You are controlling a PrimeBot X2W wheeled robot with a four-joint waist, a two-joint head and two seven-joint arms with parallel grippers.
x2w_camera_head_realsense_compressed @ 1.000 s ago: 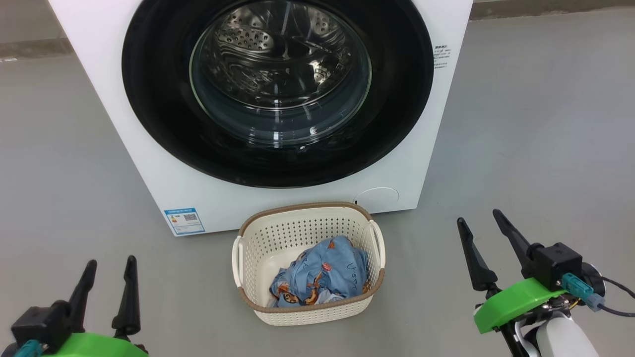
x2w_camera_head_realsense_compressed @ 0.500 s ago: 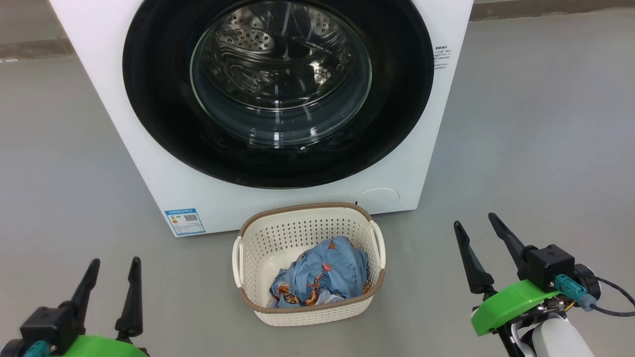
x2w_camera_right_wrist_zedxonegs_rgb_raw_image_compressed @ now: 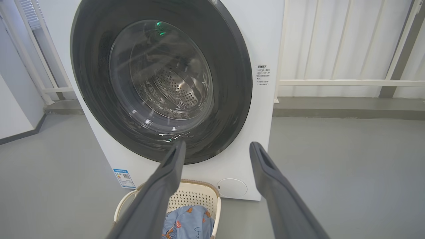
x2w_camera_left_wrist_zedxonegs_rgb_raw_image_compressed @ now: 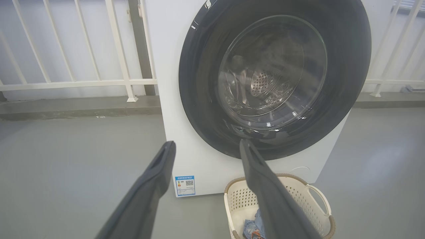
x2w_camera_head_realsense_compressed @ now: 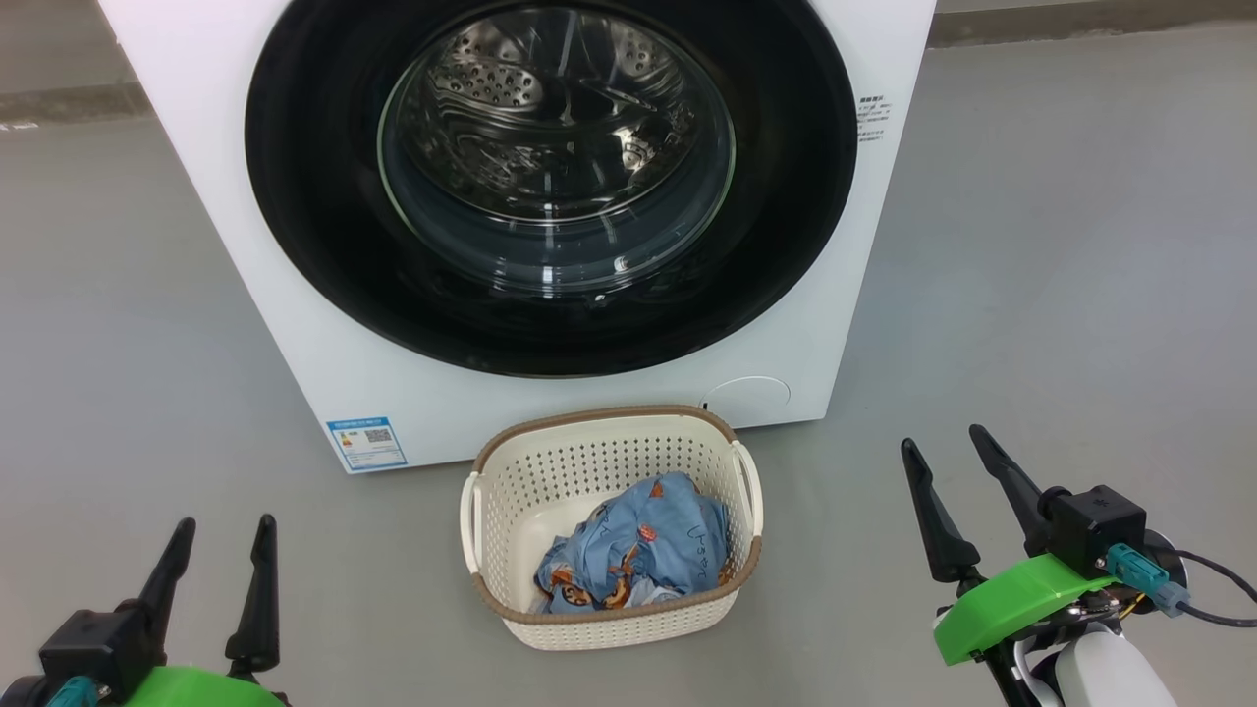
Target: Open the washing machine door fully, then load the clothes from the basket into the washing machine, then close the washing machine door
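Observation:
The white washing machine (x2w_camera_head_realsense_compressed: 295, 324) stands ahead, and its black-rimmed round door (x2w_camera_head_realsense_compressed: 324, 245) with the bulging glass bowl is shut against it. On the floor just in front sits the cream basket (x2w_camera_head_realsense_compressed: 511, 462) holding the crumpled light blue clothes (x2w_camera_head_realsense_compressed: 638, 555). My left gripper (x2w_camera_head_realsense_compressed: 224, 528) hovers open at the lower left, well left of the basket. At the lower right my right gripper (x2w_camera_head_realsense_compressed: 945, 442) is open too, right of the basket. Both wrist views face the door (x2w_camera_left_wrist_zedxonegs_rgb_raw_image_compressed: 206, 99) (x2w_camera_right_wrist_zedxonegs_rgb_raw_image_compressed: 232, 83) with empty fingers (x2w_camera_left_wrist_zedxonegs_rgb_raw_image_compressed: 156, 179) (x2w_camera_right_wrist_zedxonegs_rgb_raw_image_compressed: 269, 172) and the basket (x2w_camera_left_wrist_zedxonegs_rgb_raw_image_compressed: 315, 196) (x2w_camera_right_wrist_zedxonegs_rgb_raw_image_compressed: 196, 196) below.
Grey floor (x2w_camera_head_realsense_compressed: 1061, 245) spreads wide on both sides of the machine. A white railing (x2w_camera_left_wrist_zedxonegs_rgb_raw_image_compressed: 76, 81) (x2w_camera_right_wrist_zedxonegs_rgb_raw_image_compressed: 348, 83) on a low kerb runs behind it. A blue label (x2w_camera_head_realsense_compressed: 365, 444) and a round white flap (x2w_camera_head_realsense_compressed: 748, 397) mark the machine's lower front.
The head view has shifted a little, so machine and basket sit slightly lower in the picture. Both grippers have kept their height and stay open.

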